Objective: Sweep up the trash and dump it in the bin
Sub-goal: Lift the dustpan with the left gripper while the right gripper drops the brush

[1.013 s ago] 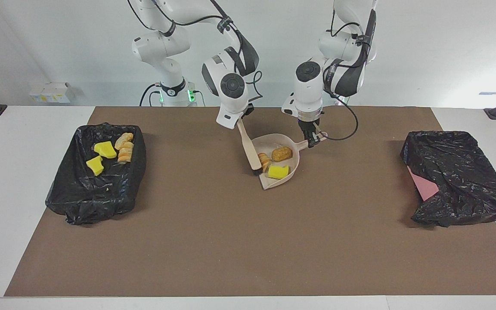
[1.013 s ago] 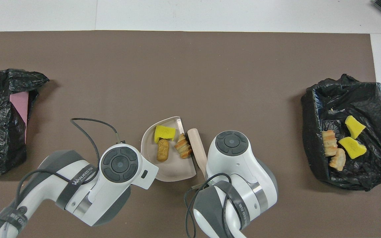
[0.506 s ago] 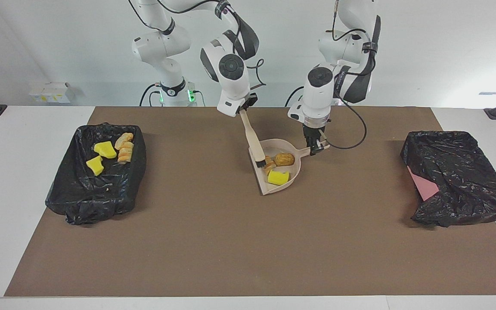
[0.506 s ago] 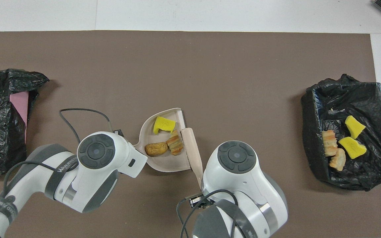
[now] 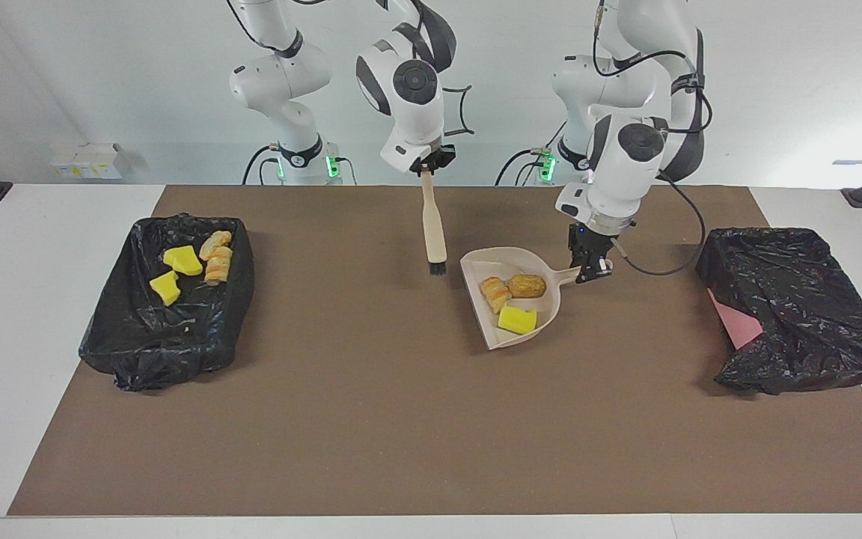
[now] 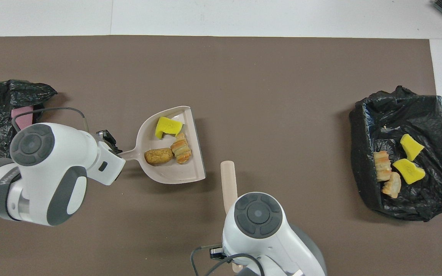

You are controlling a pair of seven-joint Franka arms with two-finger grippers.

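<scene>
Roughly midway, judging by how the scraps lie.
Left gripper [image 5: 590, 271]: clamped on the handle of the dustpan [image 5: 518, 299], pan lifted off the brown mat [image 5: 401, 419].
Dustpan load: three pieces of trash [image 5: 509, 297], a yellow sponge piece, a croissant lump, a brown bread lump.
Right gripper [image 5: 428, 169]: grasping the brush [image 5: 433, 228], bristles down, clear of the pan.
Done: four scraps lie in the bin [image 5: 165, 311] at the right arm's end.
Left: dump the pan's load; no loose scraps visible on the mat.
Second bin [image 5: 798, 311]: at the left arm's end, no scraps seen inside.

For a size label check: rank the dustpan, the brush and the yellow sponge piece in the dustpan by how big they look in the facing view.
1. dustpan
2. brush
3. yellow sponge piece

Dustpan and brush are both held off the table, so true sizes are less certain.
</scene>
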